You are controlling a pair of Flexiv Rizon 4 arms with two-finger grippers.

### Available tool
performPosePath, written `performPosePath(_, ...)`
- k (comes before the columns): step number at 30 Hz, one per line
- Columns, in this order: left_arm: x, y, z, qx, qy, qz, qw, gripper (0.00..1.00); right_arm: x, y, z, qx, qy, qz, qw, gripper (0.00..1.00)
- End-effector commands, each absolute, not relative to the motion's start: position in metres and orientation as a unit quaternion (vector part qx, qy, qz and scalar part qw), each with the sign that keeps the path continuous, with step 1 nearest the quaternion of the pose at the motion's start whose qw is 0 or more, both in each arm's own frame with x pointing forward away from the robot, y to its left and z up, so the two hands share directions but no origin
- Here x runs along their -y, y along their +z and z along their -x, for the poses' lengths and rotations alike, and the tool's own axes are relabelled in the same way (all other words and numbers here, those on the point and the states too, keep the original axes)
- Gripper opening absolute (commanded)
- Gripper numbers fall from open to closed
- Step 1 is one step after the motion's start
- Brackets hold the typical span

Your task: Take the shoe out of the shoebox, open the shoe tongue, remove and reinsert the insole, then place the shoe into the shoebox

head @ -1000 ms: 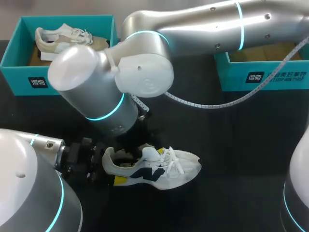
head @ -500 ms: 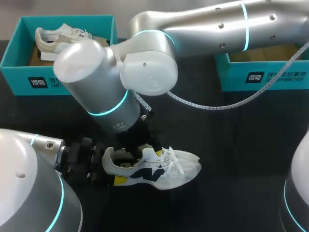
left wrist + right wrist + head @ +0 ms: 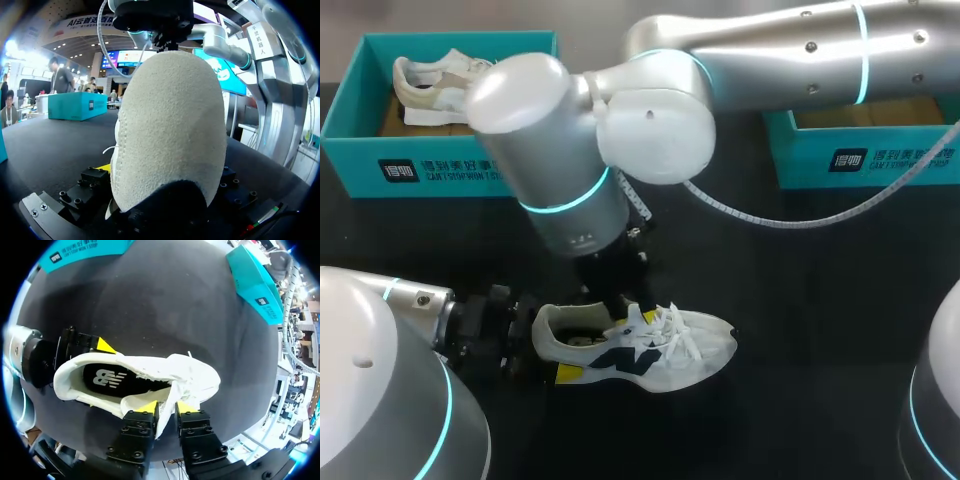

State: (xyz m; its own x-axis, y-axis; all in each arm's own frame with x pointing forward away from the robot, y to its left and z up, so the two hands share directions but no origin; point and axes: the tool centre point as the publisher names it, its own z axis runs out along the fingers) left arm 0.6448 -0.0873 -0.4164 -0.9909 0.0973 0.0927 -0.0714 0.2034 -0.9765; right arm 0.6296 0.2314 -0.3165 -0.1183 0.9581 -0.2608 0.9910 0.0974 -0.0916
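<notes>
Shoe [image 3: 655, 352] secured on the surface [image 3: 810, 300].
Left tool [image 3: 548, 345] clamps the heel [image 3: 170, 130]; right tool [image 3: 167, 407] pinches the tongue [image 3: 166, 421]; insole [image 3: 120, 379] seated inside.

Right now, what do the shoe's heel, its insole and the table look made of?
Shoe heel: likely off-white suede or a synthetic like it; matte, fuzzy nap, stitched seam.
Insole: probably dark fabric-topped foam; flat, matte, white print.
Table: black matte covering, maybe cloth or a rubber mat; no sharp reflections, can't tell which.
</notes>
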Motion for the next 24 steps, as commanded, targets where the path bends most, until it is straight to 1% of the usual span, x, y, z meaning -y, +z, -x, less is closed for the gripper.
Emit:
performPosePath(1, 0.089, -0.419, -0.646, 0.773, 0.631, 0.008, 0.066, 0.0, -0.221, -0.315, -0.629, -0.608, -0.107, -0.783, 0.08, 0.14)
performPosePath(4, 0.089, -0.419, -0.646, 0.773, 0.631, 0.008, 0.066, 0.0, -0.215, -0.311, -0.631, -0.617, -0.113, -0.774, 0.078, 0.09)
performPosePath(7, 0.089, -0.419, -0.646, 0.773, 0.631, 0.008, 0.066, 0.0, -0.21, -0.308, -0.633, -0.635, -0.114, -0.761, 0.074, 0.07)
performPosePath(10, 0.089, -0.419, -0.646, 0.773, 0.631, 0.008, 0.066, 0.0, -0.204, -0.305, -0.635, -0.654, -0.102, -0.746, 0.067, 0.0)
performPosePath(24, 0.089, -0.419, -0.646, 0.773, 0.631, 0.008, 0.066, 0.0, -0.182, -0.31, -0.632, -0.701, -0.05, -0.711, 0.024, 0.0)
